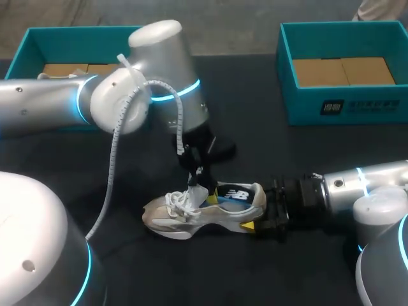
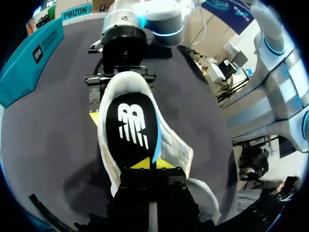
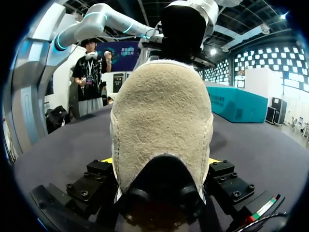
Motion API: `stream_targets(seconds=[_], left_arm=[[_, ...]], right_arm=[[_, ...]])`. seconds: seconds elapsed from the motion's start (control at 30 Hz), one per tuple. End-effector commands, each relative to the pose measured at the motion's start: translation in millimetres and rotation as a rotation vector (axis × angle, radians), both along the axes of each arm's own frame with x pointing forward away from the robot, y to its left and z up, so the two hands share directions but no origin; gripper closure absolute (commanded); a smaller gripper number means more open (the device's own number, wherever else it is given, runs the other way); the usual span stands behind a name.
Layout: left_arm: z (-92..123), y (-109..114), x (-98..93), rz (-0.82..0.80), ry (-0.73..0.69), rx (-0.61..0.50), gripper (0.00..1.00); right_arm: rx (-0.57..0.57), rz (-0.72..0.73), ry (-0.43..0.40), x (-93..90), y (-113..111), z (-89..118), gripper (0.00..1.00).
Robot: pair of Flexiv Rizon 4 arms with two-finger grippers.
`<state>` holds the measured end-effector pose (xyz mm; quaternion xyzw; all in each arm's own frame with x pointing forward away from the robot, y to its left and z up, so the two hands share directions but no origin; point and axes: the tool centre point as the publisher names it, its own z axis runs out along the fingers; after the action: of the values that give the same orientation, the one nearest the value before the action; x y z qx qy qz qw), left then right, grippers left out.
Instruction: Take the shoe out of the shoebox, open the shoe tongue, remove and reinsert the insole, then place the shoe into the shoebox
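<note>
You're seeing the shoe (image 1: 191, 217) sitting upright on the table (image 1: 306, 153), outside both boxes. The right gripper (image 1: 258, 211) is clamping the shoe's heel from both sides. The left gripper (image 1: 196, 185) is hanging over the shoe's opening, tips nearly together, against the shoe's tongue. One teal shoebox (image 1: 344, 105) is sitting well behind the heel, and the other shoebox (image 1: 25, 51) well behind the toe.
</note>
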<state>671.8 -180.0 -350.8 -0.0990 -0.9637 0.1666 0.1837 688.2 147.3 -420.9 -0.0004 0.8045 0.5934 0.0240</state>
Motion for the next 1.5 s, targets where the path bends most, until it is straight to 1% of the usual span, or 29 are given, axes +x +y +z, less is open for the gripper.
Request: stream_targets(seconds=[0.03,0.3,0.63,0.67,0.7,0.73,0.77,0.8,0.83,0.97,1.1,1.13,1.2,1.27,1.4,1.5], left_arm=[[3.3,9.1,1.1,0.008,0.005,-0.019,1.0],[6.2,11.3,1.5,0.0,0.041,-0.044,1.0],[10.0,7.6,-3.7,0.001,0.007,-0.032,1.0],[11.6,6.6,-4.3,0.001,0.003,-0.033,0.9],[13.9,5.9,-4.9,0.002,-0.004,-0.037,0.73],[16.5,5.2,-5.7,0.002,-0.014,-0.042,0.64],[19.1,4.5,-6.2,0.003,-0.018,-0.047,0.58],[20.8,4.0,-6.6,0.004,-0.023,-0.05,0.56],[24.4,2.6,-7.6,0.005,-0.04,-0.055,0.49],[34.1,-0.6,-11.6,0.007,-0.079,-0.066,0.5],[41.8,-1.8,-16.3,0.026,-0.126,-0.078,0.46],[42.5,-2.4,-18.3,0.03,-0.141,-0.077,0.47],[43.0,-3.8,-22.0,0.047,-0.171,-0.075,0.44],[42.7,-7.0,-27.7,0.07,-0.217,-0.069,0.36],[43.1,-12.7,-32.8,0.107,-0.283,-0.068,0.34],[43.2,-17.0,-33.7,0.135,-0.324,-0.065,0.35]], right_arm=[[-0.004,-0.001,0.0,-0.1,1.0,-1.5,1.0],[-0.004,-0.001,0.0,-0.1,1.0,-1.5,1.0],[-0.004,-0.001,0.0,-0.1,1.0,-1.5,1.0],[-0.004,-0.001,0.0,-0.1,1.0,-1.5,1.0],[-0.004,-0.001,0.0,-0.1,1.0,-1.5,1.0],[-0.004,-0.001,0.0,-0.1,1.0,-1.5,1.0],[-0.004,-0.001,0.0,-0.1,1.0,-1.5,1.0],[-0.004,-0.001,0.0,-0.1,1.0,-1.5,1.0],[-0.004,-0.001,0.0,-0.1,1.0,-1.5,1.0],[-0.004,-0.001,0.0,-0.1,1.0,-1.5,1.0],[-0.004,-0.001,0.0,-0.1,1.0,-1.5,1.0],[-0.004,-0.001,0.0,-0.1,1.0,-1.5,1.0],[-0.004,-0.001,0.0,-0.1,1.0,-1.5,1.0],[-0.004,-0.001,0.0,-0.1,1.0,-1.5,1.0],[-0.004,-0.001,0.0,-0.1,1.0,-1.5,1.0],[-0.004,-0.001,0.0,-0.1,1.0,-1.5,1.0]])
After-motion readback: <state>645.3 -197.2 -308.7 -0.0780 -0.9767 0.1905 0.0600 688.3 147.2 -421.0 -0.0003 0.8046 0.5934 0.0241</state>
